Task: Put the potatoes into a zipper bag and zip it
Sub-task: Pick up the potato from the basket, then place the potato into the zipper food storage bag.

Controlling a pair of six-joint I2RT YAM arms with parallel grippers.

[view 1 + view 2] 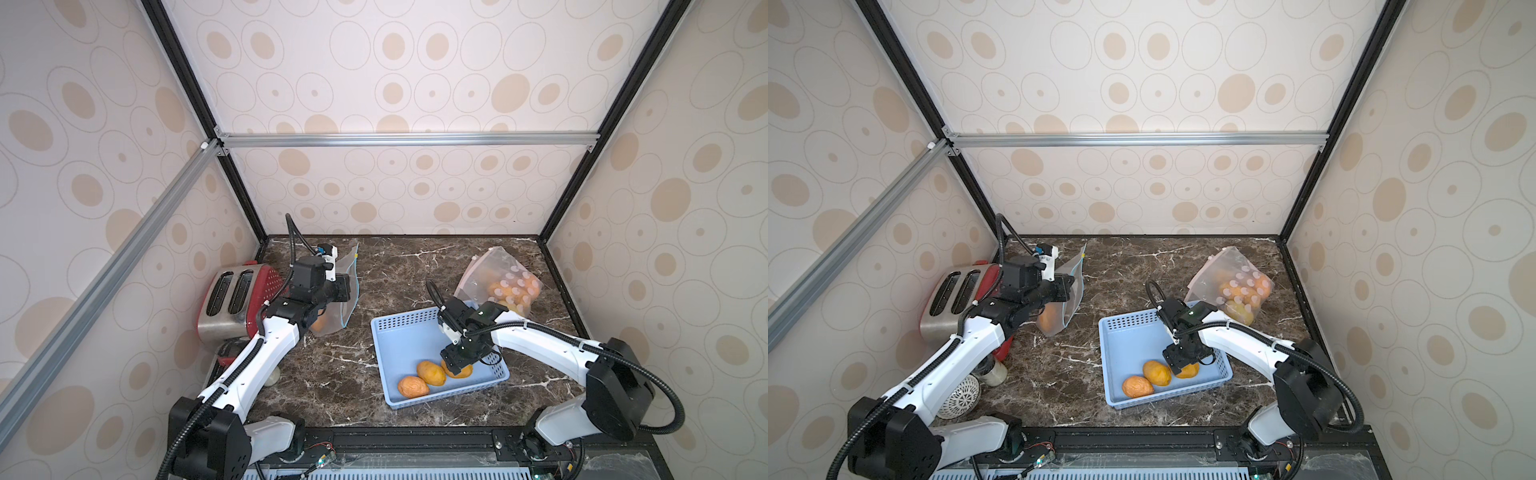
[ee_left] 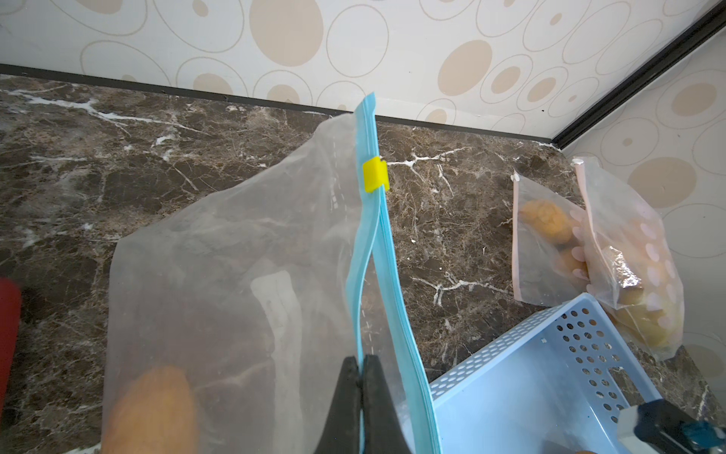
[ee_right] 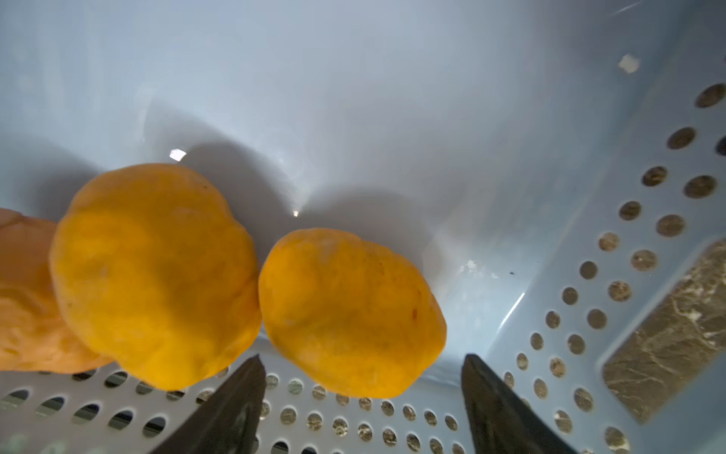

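Currently, right gripper [image 3: 363,359] stands spread beside potato [image 3: 349,310] in the basket [image 3: 550,188], likely firm; I grasp mid-body; left gripper [image 2: 360,359] clenches zipper bag [image 2: 235,255].

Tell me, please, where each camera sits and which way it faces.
Top views: high at the front, above the arm bases, looking down on the marble table; both arms show, with left gripper and right gripper.
Left wrist: behind its shut jaws, looking along the pinched zipper bag toward the back wall; only fingertips show.
Right wrist: above the blue basket, facing the potatoes; its open fingertips show.
Shared: left wrist and top views both show the basket and the filled bags.
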